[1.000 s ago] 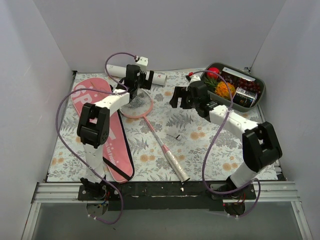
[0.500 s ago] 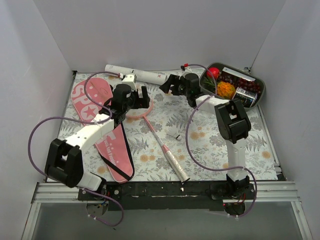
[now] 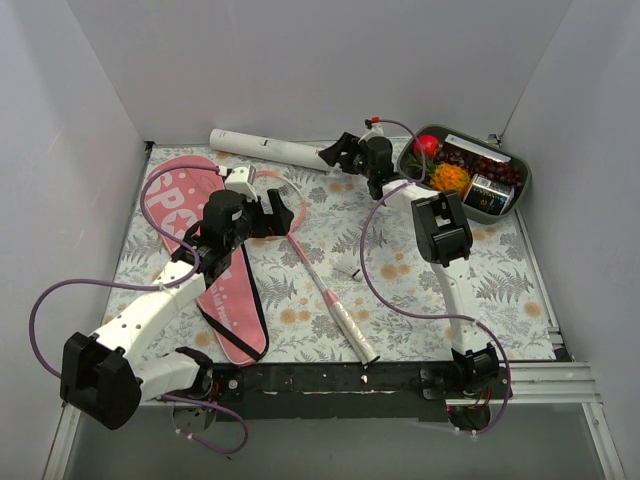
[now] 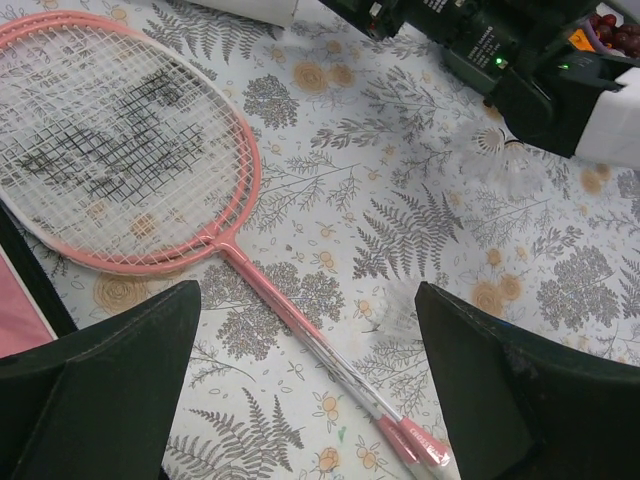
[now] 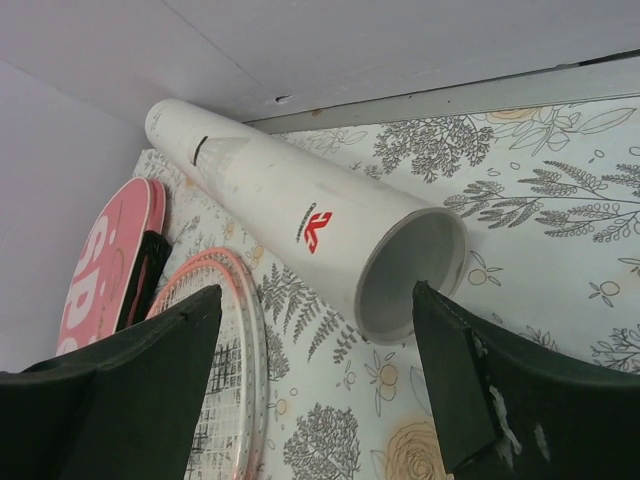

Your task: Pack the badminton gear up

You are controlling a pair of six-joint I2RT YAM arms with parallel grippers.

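Long white tube (image 5: 310, 230), lying on the surface (image 5: 560, 200) just beyond the racket (image 4: 226, 246): my right fingers (image 5: 480, 390), wide and empty, face its open mouth, so I'd centre on that rim before closing; left fingers (image 4: 110, 390), also wide, hover over the racket.

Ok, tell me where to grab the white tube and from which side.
Probably the tube by its round body, just behind the open mouth, coming in from its right end. The right end effector faces that mouth with its jaws open. The tube lies on its side close to the back wall, so a far-side approach looks cramped.
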